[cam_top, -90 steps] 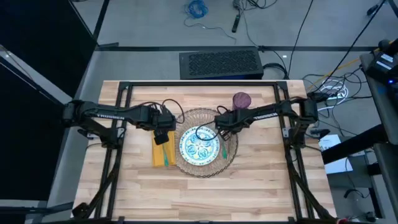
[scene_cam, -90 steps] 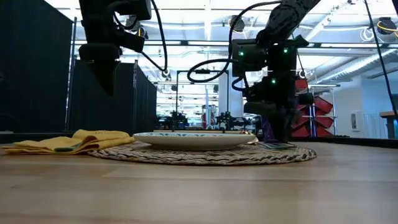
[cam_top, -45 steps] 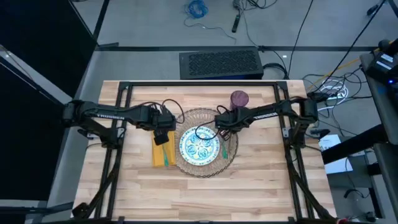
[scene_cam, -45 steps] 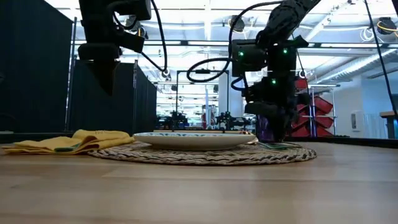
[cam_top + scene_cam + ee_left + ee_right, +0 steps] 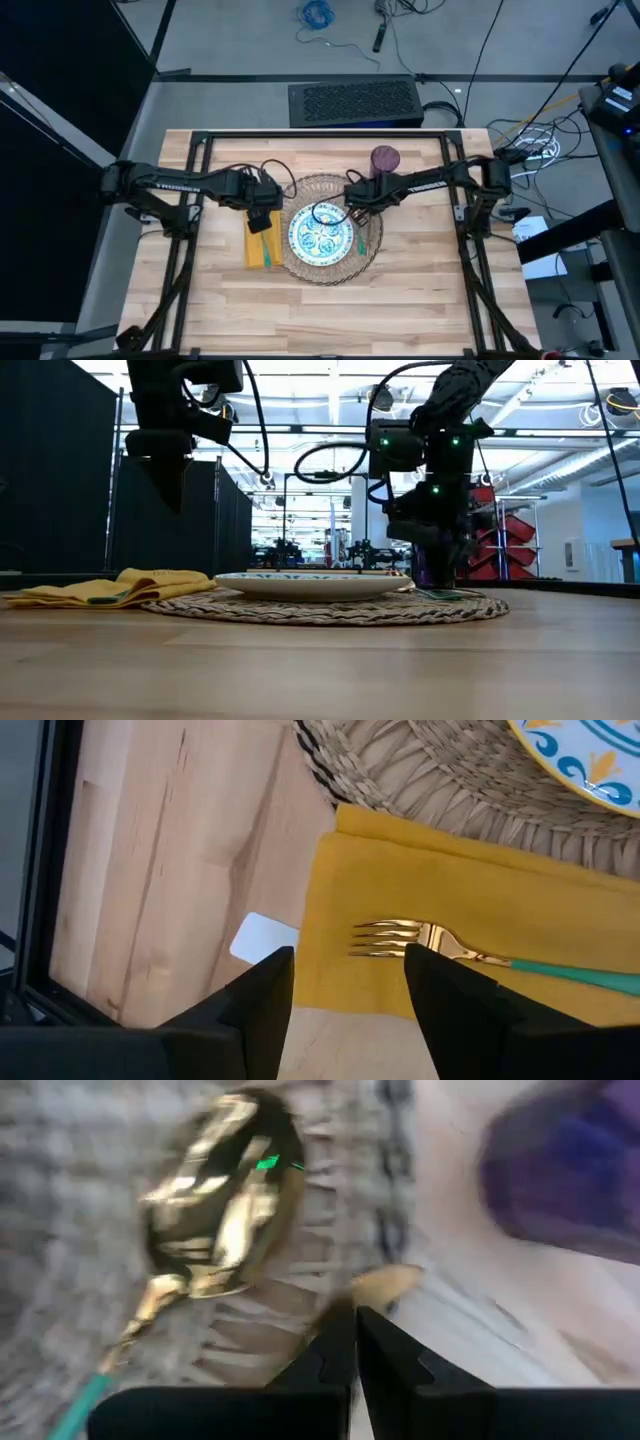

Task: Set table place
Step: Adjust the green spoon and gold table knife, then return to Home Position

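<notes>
Your right tool (image 5: 352, 1342) is hovering over the woven mat (image 5: 372, 236) beside the spoon (image 5: 215, 1210), fingers pressed together, gripping nothing; the purple cup (image 5: 385, 159) is standing near it on the desk (image 5: 420, 290). Your left tool (image 5: 345, 985) is waiting spread above the fork (image 5: 440, 945) on the yellow napkin (image 5: 480, 910); the plate (image 5: 320, 236) is sitting on the mat.

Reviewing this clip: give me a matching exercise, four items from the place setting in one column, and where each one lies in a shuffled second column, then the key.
Items
1. fork
2. spoon
3. plate
4. purple cup

Places
A. on the bare table, beyond the mat's edge
B. in the middle of the woven mat
C. on the yellow napkin
D. on the mat, beside the plate

Pairs: 1-C, 2-D, 3-B, 4-A
</notes>
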Controlling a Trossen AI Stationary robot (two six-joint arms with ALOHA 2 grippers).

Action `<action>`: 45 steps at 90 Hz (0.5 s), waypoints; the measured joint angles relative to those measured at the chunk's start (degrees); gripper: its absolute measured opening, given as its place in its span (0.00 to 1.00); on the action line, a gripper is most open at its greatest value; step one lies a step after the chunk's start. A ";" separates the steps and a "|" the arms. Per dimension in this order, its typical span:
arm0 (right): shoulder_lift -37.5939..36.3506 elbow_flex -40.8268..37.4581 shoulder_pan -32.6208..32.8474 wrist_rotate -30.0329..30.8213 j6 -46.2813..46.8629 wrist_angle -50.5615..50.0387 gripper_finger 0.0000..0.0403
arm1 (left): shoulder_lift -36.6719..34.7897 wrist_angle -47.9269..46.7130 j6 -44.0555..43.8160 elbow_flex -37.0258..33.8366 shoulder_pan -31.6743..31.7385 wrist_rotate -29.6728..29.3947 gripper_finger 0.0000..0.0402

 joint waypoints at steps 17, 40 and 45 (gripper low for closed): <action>0.00 -0.01 0.01 0.04 -1.50 0.74 0.00 | 0.00 -0.82 -1.35 0.00 0.00 0.49 0.44; -0.18 2.17 0.66 3.38 -4.34 -3.47 0.00 | 0.00 -1.72 -1.38 0.00 -0.01 0.48 0.44; -0.80 3.70 1.24 4.41 -6.59 -3.62 0.00 | 0.00 -1.70 -1.22 0.00 0.00 0.48 0.44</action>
